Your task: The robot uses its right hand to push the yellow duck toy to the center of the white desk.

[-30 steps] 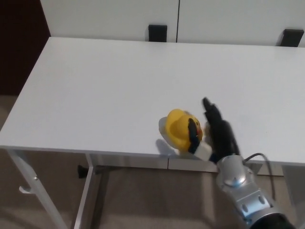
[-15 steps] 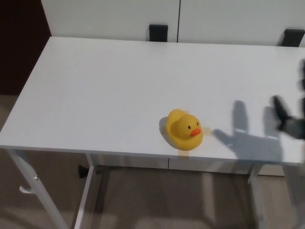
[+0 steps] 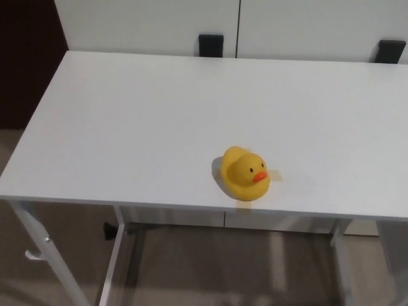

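A: Start with the fingers. What are they doing?

B: I cannot tell. Neither the right hand nor the left hand shows anywhere in the head view, so whether the fingers are released, clenched or grasping something is unknown. With no fingers to measure from, I can only say that nothing is touching the toy.

A: Then where is the yellow duck toy?

B: The yellow duck toy [image 3: 244, 173] sits upright on the white desk [image 3: 159, 108], close to the near edge, its orange beak pointing toward the right of the picture. There seems to be a pale strip of tape [image 3: 275, 174] on the desk just beside it, on the beak side, and another bit at the edge under it, though they are too faint to be sure.

A: So is the push done?

B: By my reading, yes. The duck lies well toward the front edge, but the right hand has left it there and drawn back.

A: What is left, then?

B: Nothing more with the duck, I would judge. The right hand has left the duck and can stay out of view, and the duck can stay where it is.

A: Any hazard?

B: The duck is rounded and near the edge, so a glancing push could turn it or tip it off.
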You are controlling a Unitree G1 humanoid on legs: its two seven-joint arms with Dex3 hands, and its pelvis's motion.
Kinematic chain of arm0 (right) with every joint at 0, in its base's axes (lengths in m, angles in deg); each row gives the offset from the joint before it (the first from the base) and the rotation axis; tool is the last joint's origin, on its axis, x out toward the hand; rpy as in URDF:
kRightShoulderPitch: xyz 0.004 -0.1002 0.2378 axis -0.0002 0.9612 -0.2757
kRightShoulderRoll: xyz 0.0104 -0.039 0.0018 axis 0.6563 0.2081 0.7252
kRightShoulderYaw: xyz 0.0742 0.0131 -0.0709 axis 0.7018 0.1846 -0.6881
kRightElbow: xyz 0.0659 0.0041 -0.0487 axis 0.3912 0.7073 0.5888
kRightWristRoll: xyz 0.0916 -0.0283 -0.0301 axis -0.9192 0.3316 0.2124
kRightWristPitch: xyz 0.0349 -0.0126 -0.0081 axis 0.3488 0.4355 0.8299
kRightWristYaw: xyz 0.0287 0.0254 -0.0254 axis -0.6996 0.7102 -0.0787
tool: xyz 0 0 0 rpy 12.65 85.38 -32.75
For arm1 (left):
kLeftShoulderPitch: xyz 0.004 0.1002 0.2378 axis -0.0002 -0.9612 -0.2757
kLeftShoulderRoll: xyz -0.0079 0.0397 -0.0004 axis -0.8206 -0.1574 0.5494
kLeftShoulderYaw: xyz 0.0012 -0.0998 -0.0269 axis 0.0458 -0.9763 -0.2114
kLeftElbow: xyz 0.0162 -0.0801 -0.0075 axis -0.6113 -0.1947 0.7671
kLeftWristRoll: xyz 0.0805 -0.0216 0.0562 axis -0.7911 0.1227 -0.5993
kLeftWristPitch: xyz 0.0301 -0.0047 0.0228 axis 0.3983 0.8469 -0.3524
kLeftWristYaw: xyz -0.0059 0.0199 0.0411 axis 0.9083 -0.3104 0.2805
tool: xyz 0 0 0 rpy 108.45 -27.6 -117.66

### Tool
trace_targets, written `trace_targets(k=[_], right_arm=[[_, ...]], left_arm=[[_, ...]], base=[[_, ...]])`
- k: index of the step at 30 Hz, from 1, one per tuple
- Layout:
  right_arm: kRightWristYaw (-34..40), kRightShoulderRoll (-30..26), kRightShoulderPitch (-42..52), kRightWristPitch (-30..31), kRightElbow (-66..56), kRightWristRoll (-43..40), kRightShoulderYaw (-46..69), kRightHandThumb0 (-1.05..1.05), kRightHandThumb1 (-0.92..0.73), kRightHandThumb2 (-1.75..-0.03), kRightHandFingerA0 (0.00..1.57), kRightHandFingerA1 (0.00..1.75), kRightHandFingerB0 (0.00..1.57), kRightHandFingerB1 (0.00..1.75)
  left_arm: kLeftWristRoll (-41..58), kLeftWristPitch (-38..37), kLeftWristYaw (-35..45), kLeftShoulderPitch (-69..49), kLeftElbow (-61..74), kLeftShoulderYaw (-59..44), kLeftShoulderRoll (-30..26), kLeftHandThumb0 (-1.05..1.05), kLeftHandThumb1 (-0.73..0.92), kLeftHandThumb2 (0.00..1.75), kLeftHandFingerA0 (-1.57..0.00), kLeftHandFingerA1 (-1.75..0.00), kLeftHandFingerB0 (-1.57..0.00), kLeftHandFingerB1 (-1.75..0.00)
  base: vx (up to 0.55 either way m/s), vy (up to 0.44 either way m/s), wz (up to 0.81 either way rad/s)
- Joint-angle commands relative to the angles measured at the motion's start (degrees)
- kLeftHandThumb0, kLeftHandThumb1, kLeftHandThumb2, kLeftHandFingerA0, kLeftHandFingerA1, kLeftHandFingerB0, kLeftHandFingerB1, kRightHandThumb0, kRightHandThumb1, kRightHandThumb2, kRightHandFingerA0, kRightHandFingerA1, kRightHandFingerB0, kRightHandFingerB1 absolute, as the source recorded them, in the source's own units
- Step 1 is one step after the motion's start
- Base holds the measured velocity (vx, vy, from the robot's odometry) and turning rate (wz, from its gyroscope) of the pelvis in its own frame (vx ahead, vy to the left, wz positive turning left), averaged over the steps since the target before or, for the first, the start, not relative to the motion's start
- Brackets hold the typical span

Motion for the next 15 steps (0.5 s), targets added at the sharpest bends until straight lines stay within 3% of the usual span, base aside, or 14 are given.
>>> trace_targets(k=[1, 2, 3, 4, 5, 6, 8, 9, 11, 12, 15], right_arm=[[-1.01, -1.33, 10.44, -9.77, 8.15, -7.16, 7.71, -0.51, -0.66, -0.84, 0.00, 0.62, 0.00, 0.12], [-0.23, -1.02, 11.87, -10.07, 9.06, -6.87, 8.57, -0.51, -0.66, -0.84, 0.00, 0.62, 0.00, 0.12], [0.45, -0.73, 12.56, -11.82, 10.84, -6.95, 9.04, -0.25, -0.64, -0.74, 0.66, 1.33, 0.03, 0.20], [0.95, -0.51, 13.06, -13.21, 12.24, -7.00, 9.41, -0.25, -0.64, -0.74, 0.66, 1.33, 0.03, 0.20], [1.11, 0.36, 14.54, -14.61, 14.43, -7.44, 9.90, -0.15, -0.59, -0.83, 0.33, 0.81, 0.02, 0.50], [-1.14, 2.45, 17.07, -17.24, 17.30, -9.88, 11.20, -0.03, -0.38, -1.06, 0.60, 0.72, 0.33, 0.62], [-3.00, 3.87, 18.67, -19.20, 19.38, -11.67, 12.12, -0.03, -0.38, -1.06, 0.60, 0.72, 0.33, 0.62], [-4.27, 4.91, 19.44, -20.51, 21.28, -12.79, 12.56, -0.01, -0.39, -1.06, 0.67, 0.74, 0.36, 0.62], [-4.96, 5.41, 19.45, -21.48, 22.88, -13.31, 12.63, -0.01, -0.39, -1.06, 0.67, 0.74, 0.36, 0.62], [-6.12, 5.58, 19.20, -21.17, 24.79, -12.98, 11.95, -0.09, -0.45, -0.96, 1.00, 0.57, 0.66, 0.53], [-8.97, 5.53, 18.98, -21.71, 28.20, -12.85, 11.09, -0.06, -0.42, -1.02, 1.02, 0.55, 0.72, 0.53]], left_arm=[[0.36, -0.71, -0.66, -0.55, -0.27, -0.47, -1.82, 0.35, -0.04, 1.75, -1.50, -1.12, -1.46, -1.19], [0.17, -0.84, -0.70, -0.55, -0.46, -0.43, -1.84, 0.35, -0.04, 1.75, -1.50, -1.12, -1.46, -1.19], [0.25, -0.82, -0.71, -0.55, -0.44, -0.53, -1.78, 0.27, -0.05, 1.75, -1.50, -1.12, -1.41, -1.20], [0.31, -0.80, -0.72, -0.55, -0.43, -0.60, -1.75, 0.27, -0.05, 1.75, -1.50, -1.12, -1.41, -1.20], [0.59, -0.85, -0.64, -0.54, -0.40, -0.91, -1.81, 0.05, 0.05, 1.04, -1.45, -1.30, -1.38, -1.27], [0.81, -0.69, -0.67, -0.68, -0.10, -1.15, -1.89, 0.05, 0.06, 1.04, -1.43, -1.29, -1.36, -1.25], [0.93, -0.57, -0.70, -0.78, 0.12, -1.33, -1.95, 0.05, 0.06, 1.04, -1.43, -1.29, -1.36, -1.25], [1.13, -0.56, -0.67, -0.87, 0.18, -1.63, -1.97, 0.21, -0.18, 1.75, -1.48, -1.14, -1.36, -1.22], [1.29, -0.59, -0.61, -0.92, 0.14, -1.94, -1.97, 0.21, -0.18, 1.75, -1.48, -1.14, -1.36, -1.22], [1.30, -0.49, -0.34, -0.90, 0.12, -2.00, -2.23, 0.06, 0.05, 1.03, -1.41, -1.28, -1.35, -1.24], [1.22, -0.42, -0.12, -0.86, 0.04, -2.10, -2.51, 0.07, 0.05, 1.03, -1.41, -1.27, -1.34, -1.23]], base=[[0.00, 0.000, 0.00], [0.00, 0.000, 0.00], [0.00, 0.000, 0.00], [0.00, 0.000, 0.00], [0.00, 0.000, 0.00], [0.00, 0.000, 0.00], [0.00, 0.000, 0.00], [0.00, 0.000, 0.00], [0.00, 0.000, 0.00], [0.00, 0.000, 0.00], [0.00, 0.000, 0.00]])
